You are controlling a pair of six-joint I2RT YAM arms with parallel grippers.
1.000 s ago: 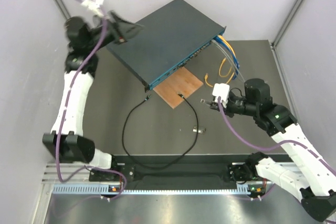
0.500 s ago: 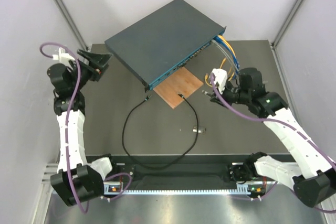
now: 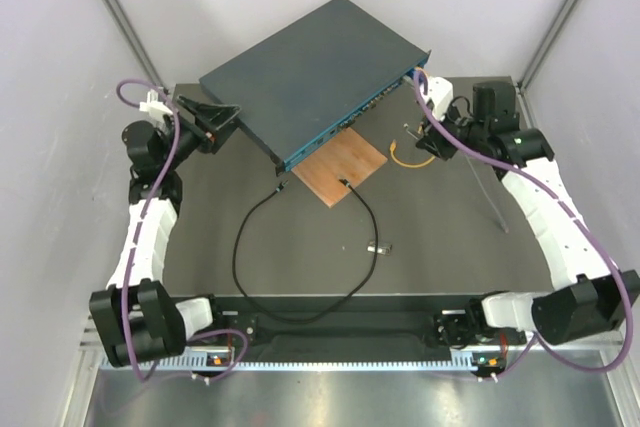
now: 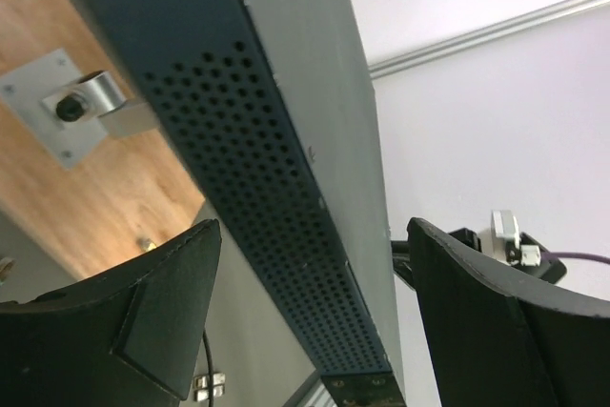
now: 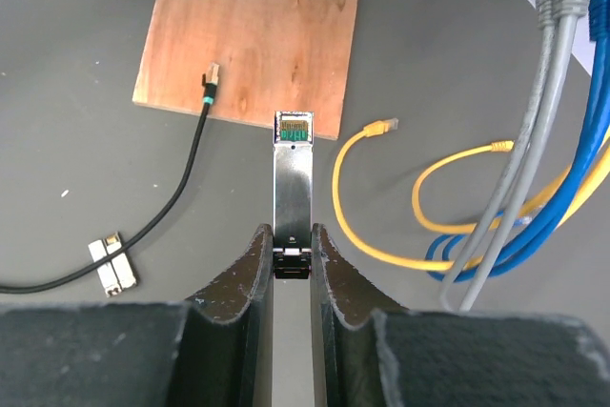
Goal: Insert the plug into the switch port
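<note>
The black cable (image 3: 234, 247) loops slack over the counter (image 3: 450, 247). It looks limp and light, likely to drag or twist a held tip. The plug (image 5: 208, 76) lies on the board (image 5: 257, 35), apart from both arms. It is probably hard, tiny and easily cocked, so pinch its body sides just behind the tip, not the cord. Farther on, the port (image 3: 345, 125) sits in the switch (image 3: 310, 67) front. The left end effector (image 3: 222, 125) is spread at the switch's side edge. The right end effector (image 5: 293, 235) pinches a silver module (image 5: 294, 178).

Switch (image 3: 315, 72) sits far on table (image 3: 450, 237); board (image 3: 340, 167) just before its front face. Long cable (image 3: 237, 242) loops nearer, one plug (image 5: 208, 74) resting on board. Short cable (image 5: 336, 183) right of board.
</note>
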